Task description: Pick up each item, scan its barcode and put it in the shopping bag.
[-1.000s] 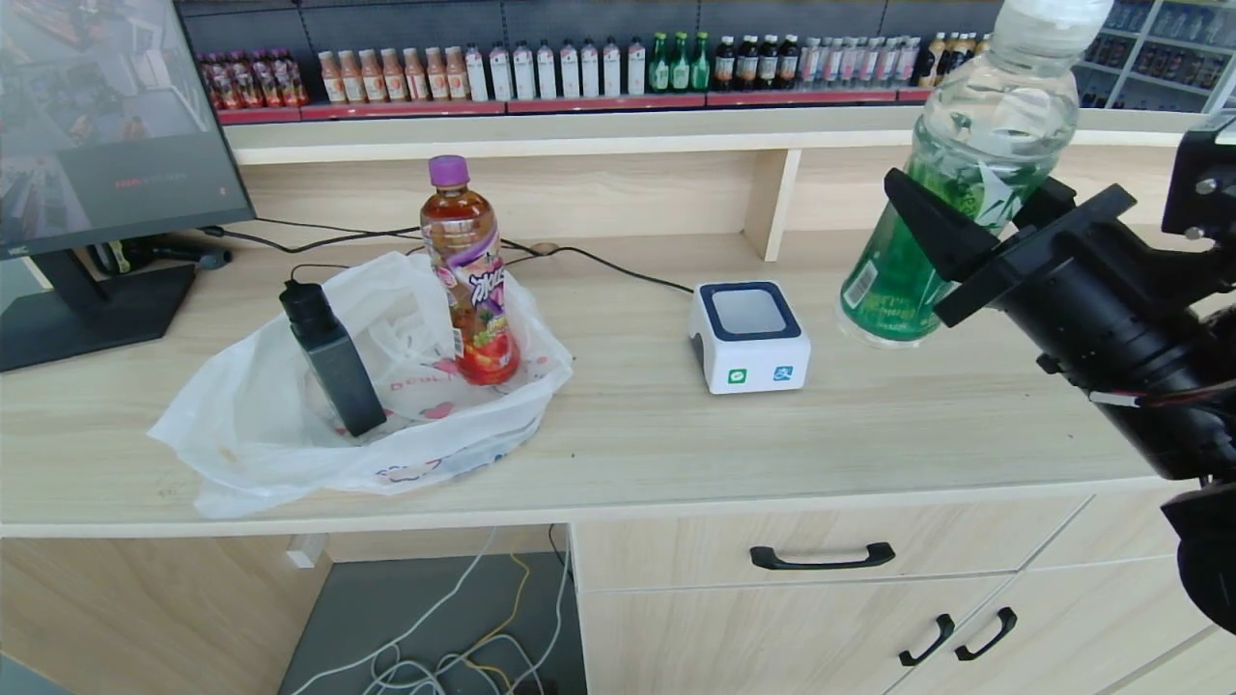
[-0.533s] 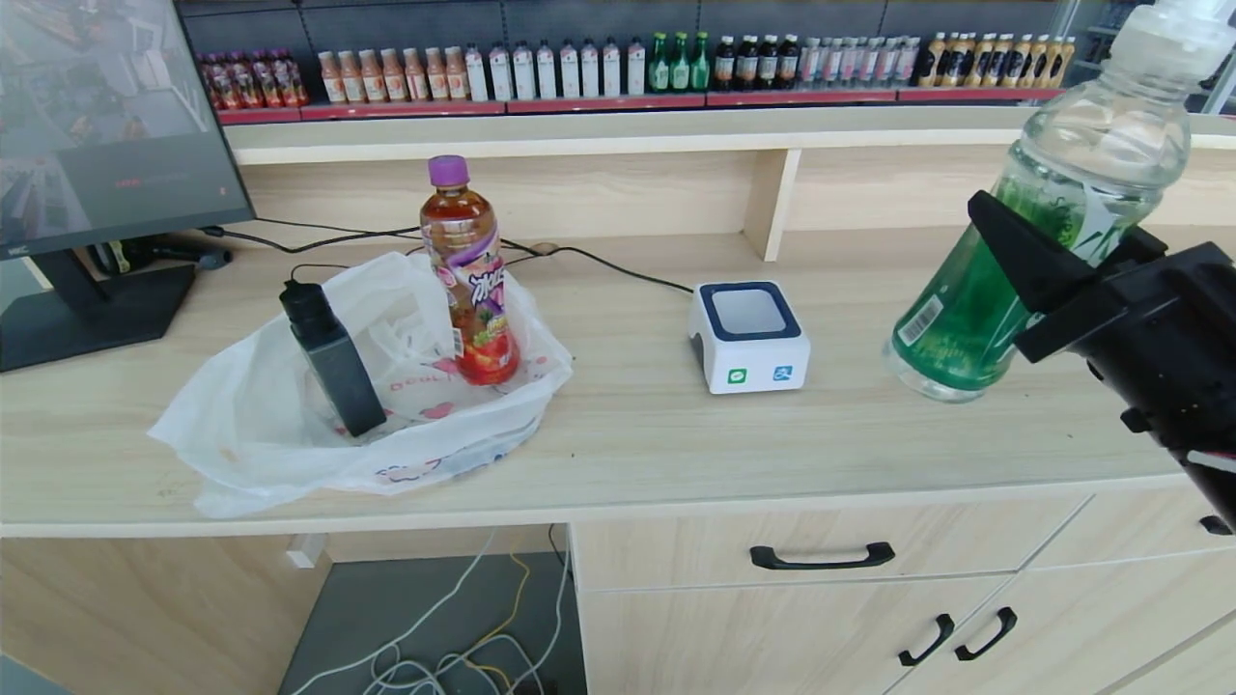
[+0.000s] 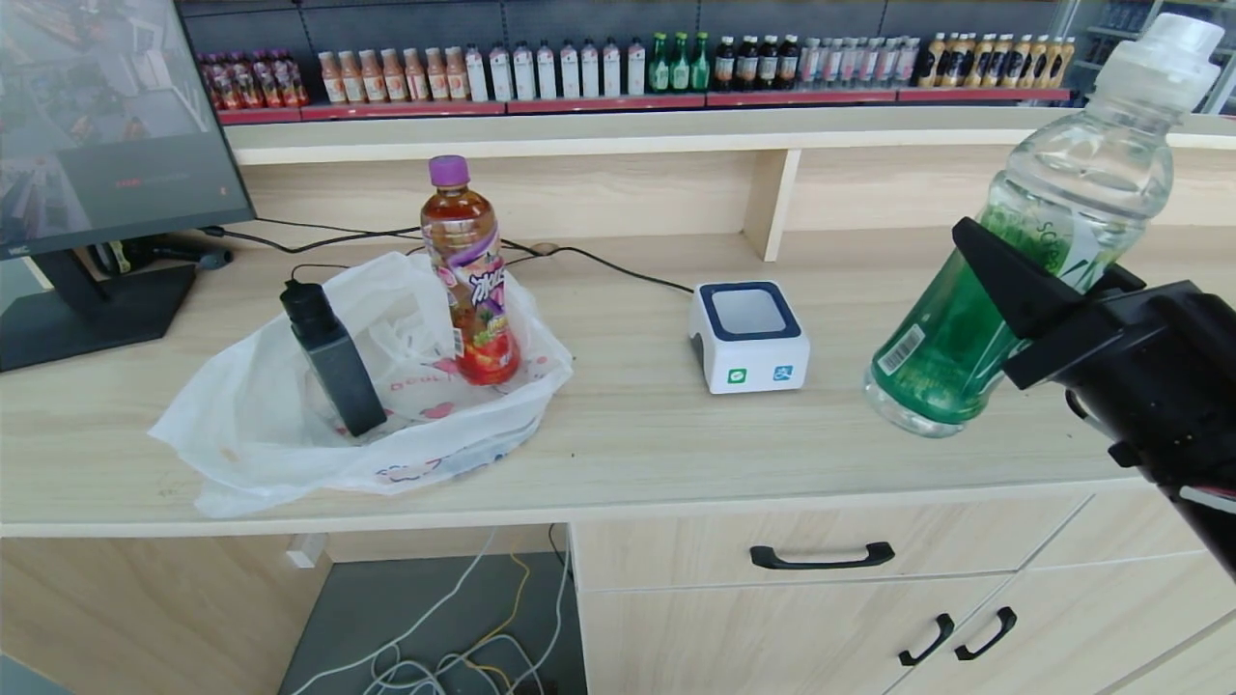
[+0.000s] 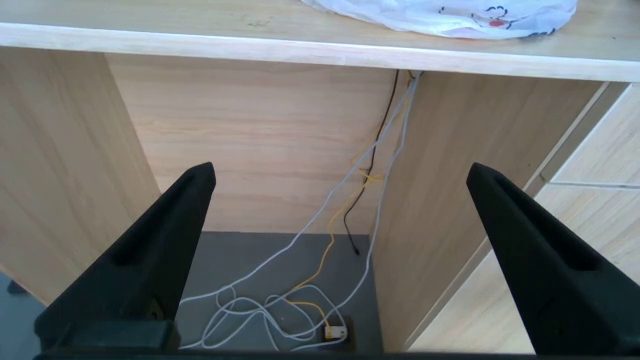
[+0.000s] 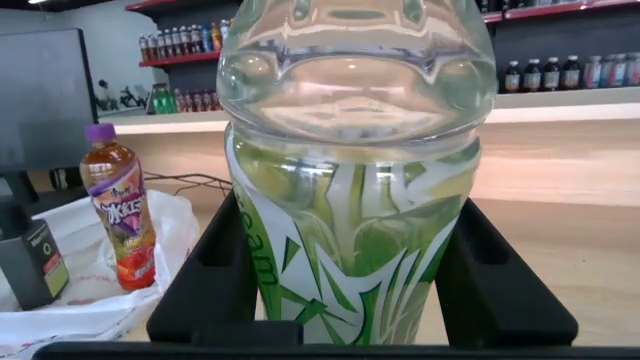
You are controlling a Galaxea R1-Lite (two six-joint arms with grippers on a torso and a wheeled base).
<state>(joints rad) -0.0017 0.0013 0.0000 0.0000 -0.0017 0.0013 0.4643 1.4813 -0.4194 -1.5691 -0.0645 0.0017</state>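
Clamping tilted green bottle (image 3: 951, 333) mid-body, right tool (image 3: 1054, 282) is risking slippage — barcode (image 3: 903, 349), beside scanner (image 3: 748, 336), possibly going unread.

A clear bottle (image 3: 975, 319) with a green label and a pale cap is clamped between the fingers (image 3: 1009, 285) of the right gripper (image 5: 350, 275). It is tilted, cap high and base low, with its barcode showing just past the fingertips. The white scanner (image 3: 748, 336), its window facing up, stands near the base. Well beyond it lies the crumpled white bag (image 3: 251, 425), which holds an upright purple-capped tea bottle (image 3: 470, 280) and a dark box (image 3: 333, 362).
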